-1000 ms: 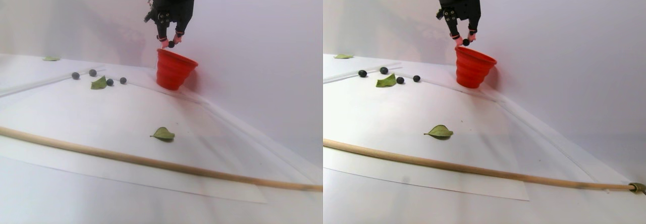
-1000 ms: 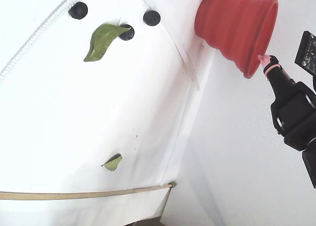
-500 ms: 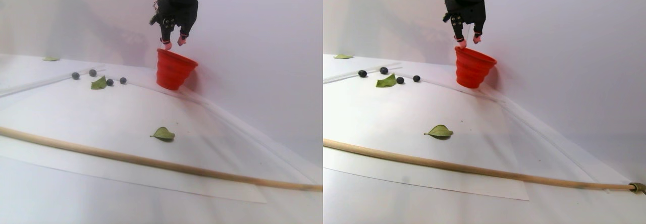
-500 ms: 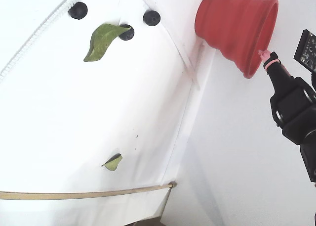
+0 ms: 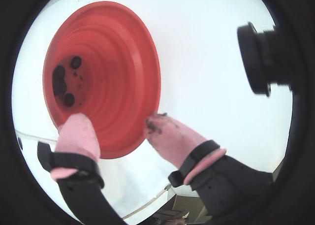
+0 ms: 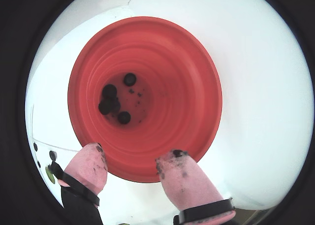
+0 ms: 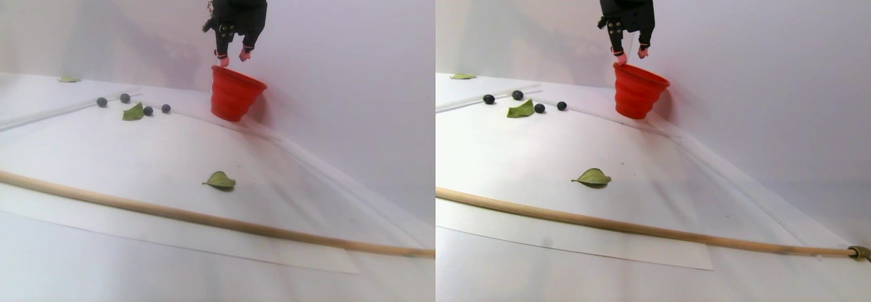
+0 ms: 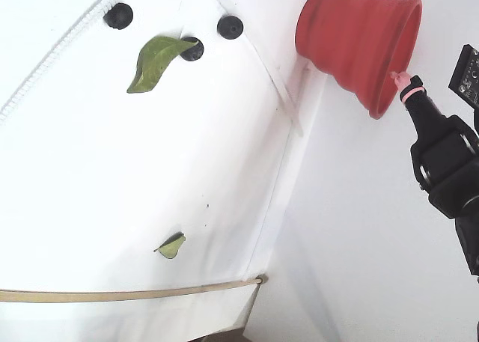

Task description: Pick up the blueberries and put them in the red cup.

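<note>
The red cup [image 7: 235,94] stands by the back wall, and its ribbed side shows in the fixed view [image 8: 352,35]. My gripper [image 7: 233,58] hangs just above its rim, open, with nothing between the pink fingertips [image 6: 179,173]. Both wrist views look down into the cup [image 5: 123,62] [image 6: 172,87]. Several blueberries [image 6: 113,101] lie on its bottom, also seen in a wrist view [image 5: 61,82]. Several more blueberries [image 7: 148,111] rest on the white sheet left of the cup, and four of them [image 8: 230,27] show in the fixed view.
A green leaf [image 7: 133,112] lies among the loose berries, and another leaf [image 7: 219,179] lies mid-sheet. A long wooden stick [image 7: 204,217] crosses the front of the sheet. The wall rises right behind the cup.
One second ago my gripper held a blueberry over the cup. The fingers have since parted, the berry is gone from between them, and the gripper has shifted slightly to the right.
</note>
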You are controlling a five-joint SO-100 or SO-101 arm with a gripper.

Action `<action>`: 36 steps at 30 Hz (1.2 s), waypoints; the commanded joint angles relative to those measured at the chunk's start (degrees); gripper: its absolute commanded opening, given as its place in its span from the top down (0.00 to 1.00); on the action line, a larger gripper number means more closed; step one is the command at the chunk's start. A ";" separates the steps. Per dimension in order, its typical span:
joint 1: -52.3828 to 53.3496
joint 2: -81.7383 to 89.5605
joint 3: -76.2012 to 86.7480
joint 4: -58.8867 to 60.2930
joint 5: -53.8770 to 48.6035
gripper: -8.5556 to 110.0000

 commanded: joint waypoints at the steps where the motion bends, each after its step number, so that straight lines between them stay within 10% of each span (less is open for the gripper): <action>1: 0.00 9.05 -0.97 -0.62 0.97 0.76; 36: -8.00 23.64 18.11 3.08 17.14 0.77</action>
